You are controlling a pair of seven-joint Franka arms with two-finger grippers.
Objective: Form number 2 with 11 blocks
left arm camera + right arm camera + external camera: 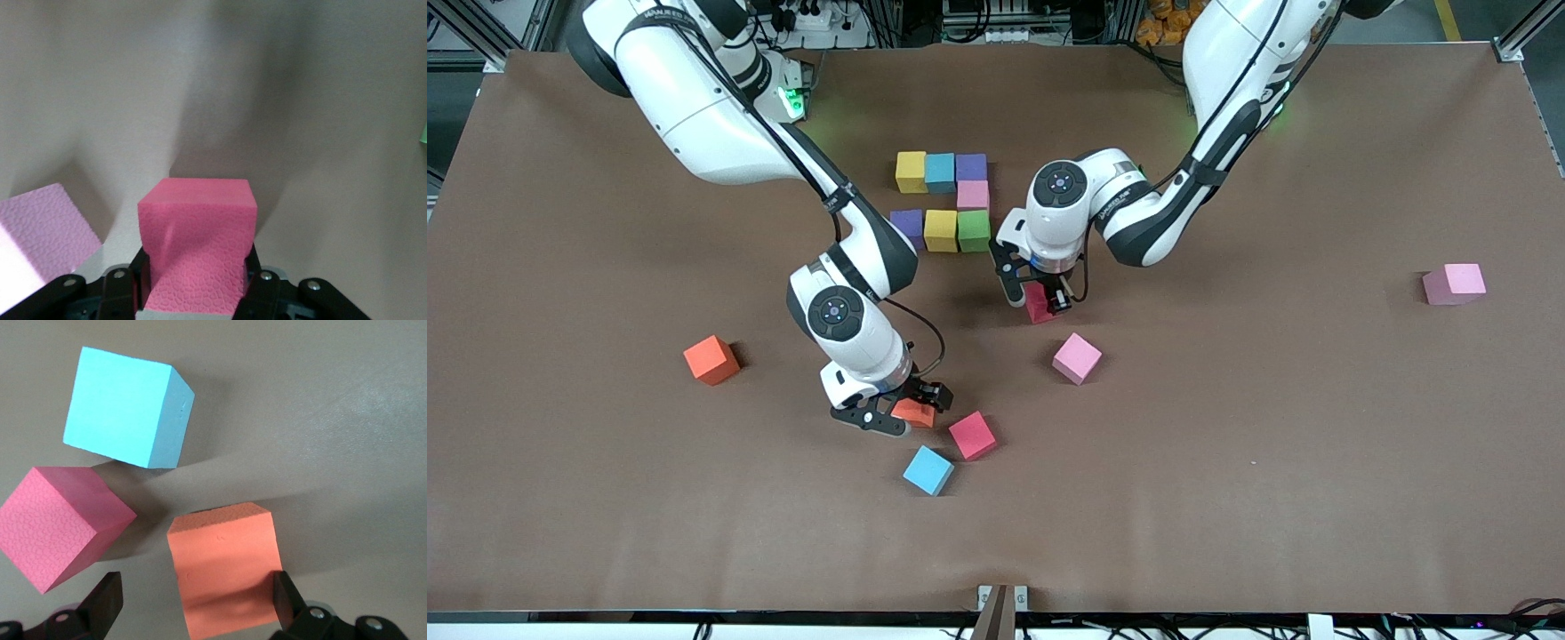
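- Gripping a red block (1037,303), the left gripper (1039,300) sits just camera-side of the partial 2 (943,203).
- Right gripper (895,414), fingers spread, straddles an orange block (914,412) beside a second red block (972,436).

arms: glossy white shells, black joint bands | wrists: round dark caps with blue centres | cables: thin black, looped along forearms | lights: green glow near bases | left end effector (1040,298): black fingers, silver screws | right end effector (891,415): black fingers, silver screws
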